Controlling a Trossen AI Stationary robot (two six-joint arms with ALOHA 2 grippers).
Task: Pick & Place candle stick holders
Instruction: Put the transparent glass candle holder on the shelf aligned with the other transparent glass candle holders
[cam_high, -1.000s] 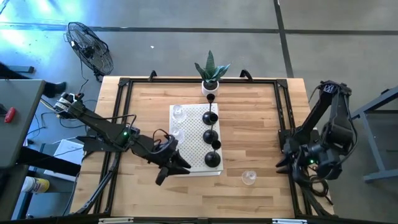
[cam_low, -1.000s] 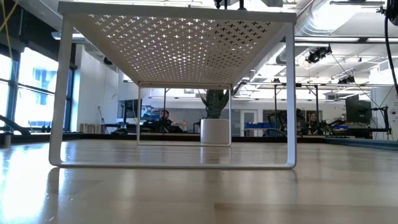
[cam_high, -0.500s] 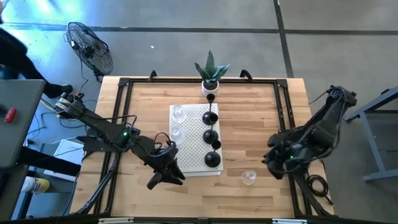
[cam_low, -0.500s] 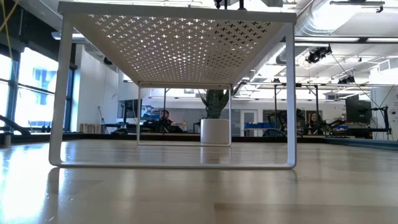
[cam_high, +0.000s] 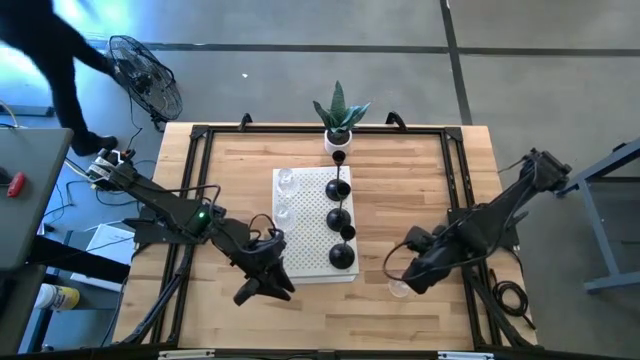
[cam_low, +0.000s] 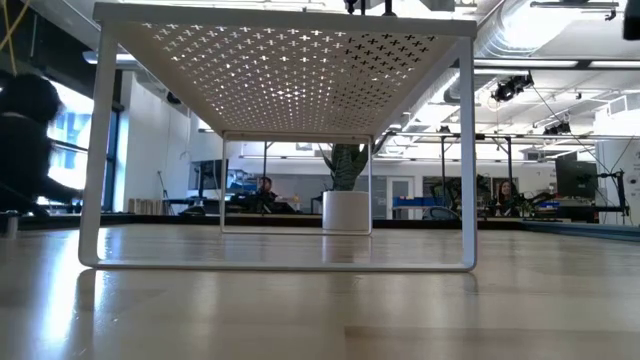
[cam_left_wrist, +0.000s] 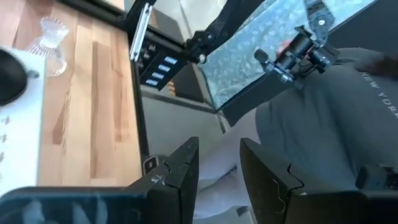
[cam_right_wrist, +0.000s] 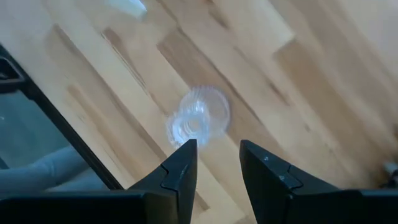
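A white perforated stand (cam_high: 305, 235) in the middle of the table carries three black candle stick holders (cam_high: 340, 254) in a row and two clear glass ones (cam_high: 285, 182). One clear glass holder (cam_high: 399, 290) stands alone on the wood near the front edge, also seen in the right wrist view (cam_right_wrist: 198, 118). My right gripper (cam_high: 403, 274) hangs open just above it, pointing down, its fingers short of the glass. My left gripper (cam_high: 262, 287) is open and empty at the stand's near left corner.
A white pot with a green plant (cam_high: 339, 130) stands at the table's far edge. Black frame rails (cam_high: 456, 200) run along the table's sides. A person (cam_high: 55, 55) moves past on the floor at the far left, near a fan (cam_high: 145, 80).
My right gripper has swung in from the table's right edge toward the middle and come down over the lone glass holder, turning as it went. My left gripper has stayed in place and swung its fingers a little toward the near edge.
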